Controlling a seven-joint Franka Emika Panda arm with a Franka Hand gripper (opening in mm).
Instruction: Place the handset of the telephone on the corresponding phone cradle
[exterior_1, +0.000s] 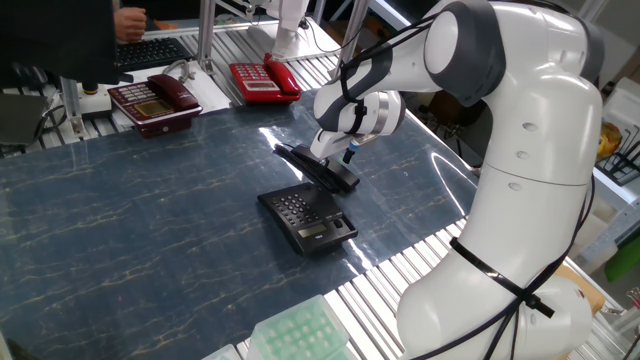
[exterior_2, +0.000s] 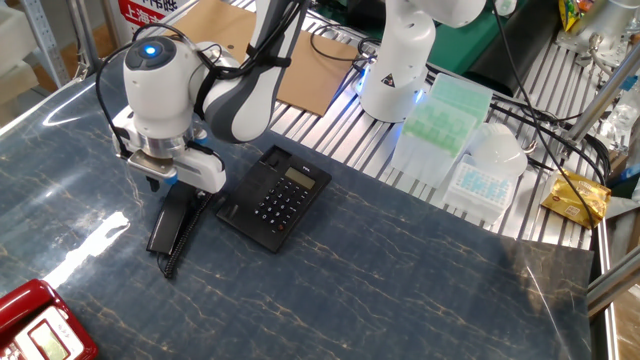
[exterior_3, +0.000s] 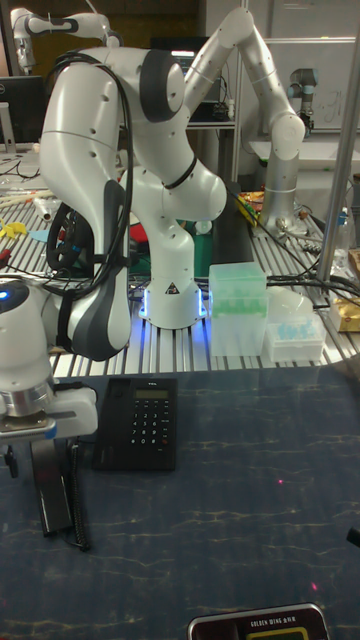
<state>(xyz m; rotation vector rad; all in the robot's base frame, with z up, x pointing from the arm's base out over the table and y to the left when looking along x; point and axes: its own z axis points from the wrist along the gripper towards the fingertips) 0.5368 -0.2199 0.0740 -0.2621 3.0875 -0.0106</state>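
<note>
The bench (exterior_2: 420, 290) is a dark marbled slab with wide bare room toward its near and left sides in the one fixed view; the phone (exterior_1: 306, 218) sits close to the edge nearest the arm's base, where ribbed metal begins; the handset (exterior_1: 316, 167) lies flat on the bench just beside the phone, off its cradle (exterior_2: 232, 203) (the strip on the phone's side facing it), roughly parallel to that side. The gripper (exterior_2: 163, 181) hangs right over the handset's upper end, fingers pointing down; they are parted wide, not pinching the handset. The handset is slim, black, about as long as the phone, with a coiled cord (exterior_2: 178, 250) trailing along its side; the phone is black with a black keypad and small display. Two red phones stand at the far corner: a dark one (exterior_1: 153, 101) and a bright one (exterior_1: 262, 80); clear of the work.
</note>
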